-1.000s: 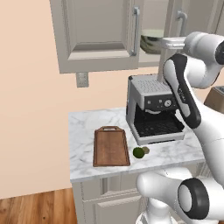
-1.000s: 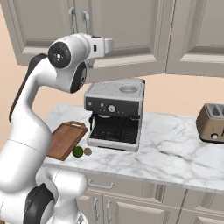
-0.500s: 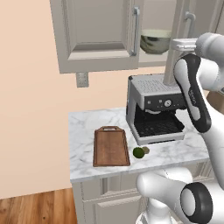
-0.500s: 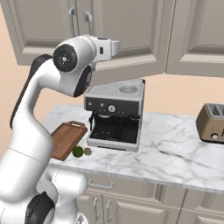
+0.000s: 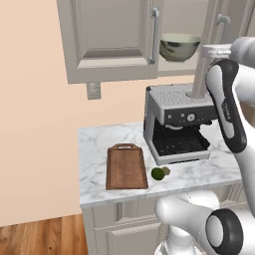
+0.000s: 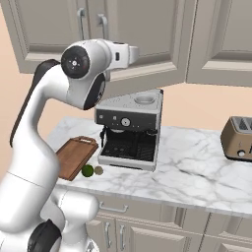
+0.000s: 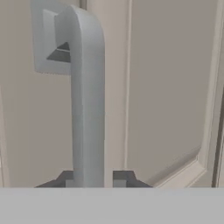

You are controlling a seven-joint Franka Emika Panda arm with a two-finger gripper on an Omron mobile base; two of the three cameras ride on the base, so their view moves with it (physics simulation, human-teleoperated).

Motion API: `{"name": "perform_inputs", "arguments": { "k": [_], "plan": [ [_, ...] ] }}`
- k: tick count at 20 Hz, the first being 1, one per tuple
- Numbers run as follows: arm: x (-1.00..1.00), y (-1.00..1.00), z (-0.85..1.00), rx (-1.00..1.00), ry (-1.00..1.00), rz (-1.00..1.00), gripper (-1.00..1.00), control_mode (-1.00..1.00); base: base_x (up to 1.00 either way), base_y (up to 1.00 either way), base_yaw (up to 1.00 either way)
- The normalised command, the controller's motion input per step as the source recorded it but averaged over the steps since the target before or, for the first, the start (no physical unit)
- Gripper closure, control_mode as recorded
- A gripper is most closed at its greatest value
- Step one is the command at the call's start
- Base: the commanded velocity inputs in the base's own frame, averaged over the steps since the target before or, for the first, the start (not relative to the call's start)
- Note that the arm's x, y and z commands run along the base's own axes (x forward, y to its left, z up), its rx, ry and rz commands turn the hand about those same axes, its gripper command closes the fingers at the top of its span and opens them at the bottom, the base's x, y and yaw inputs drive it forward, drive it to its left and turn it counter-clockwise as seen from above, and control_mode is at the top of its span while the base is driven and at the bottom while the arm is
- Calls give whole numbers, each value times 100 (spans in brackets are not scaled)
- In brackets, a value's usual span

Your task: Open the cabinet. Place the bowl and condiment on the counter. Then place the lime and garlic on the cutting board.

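The cabinet (image 5: 109, 40) has its right door (image 5: 203, 60) swung out, seen nearly edge-on in the left base view. My gripper (image 7: 94, 181) is shut on that door's silver bar handle (image 7: 87, 100), one dark fingertip on each side of it. Inside on the shelf sits the pale green bowl (image 5: 179, 46). The condiment is hidden. On the marble counter (image 5: 94, 144) lies the brown cutting board (image 5: 126, 167), with the green lime (image 5: 158, 173) and the tan garlic (image 5: 166, 171) just to its right. The lime (image 6: 87, 171) and garlic (image 6: 98, 170) also show in the right base view.
A coffee machine (image 5: 174, 124) stands on the counter under the opened door, right of the board. A toaster (image 6: 238, 138) sits at the counter's far right. The left cabinet door with its handle (image 5: 155, 30) stays closed. Drawer fronts run below the counter.
The right door has swung further out with my hand on its handle, and more of the bowl on the shelf has come into sight.
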Motion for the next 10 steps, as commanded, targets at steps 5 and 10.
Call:
{"name": "perform_inputs", "arguments": {
  "k": [5,10],
  "plan": [
    [-4,-6,-5,0,0,0,-100,-100,0,0,0],
    [-6,-1,0,0,0,0,-100,-100,0,0,0]
  ]
}}
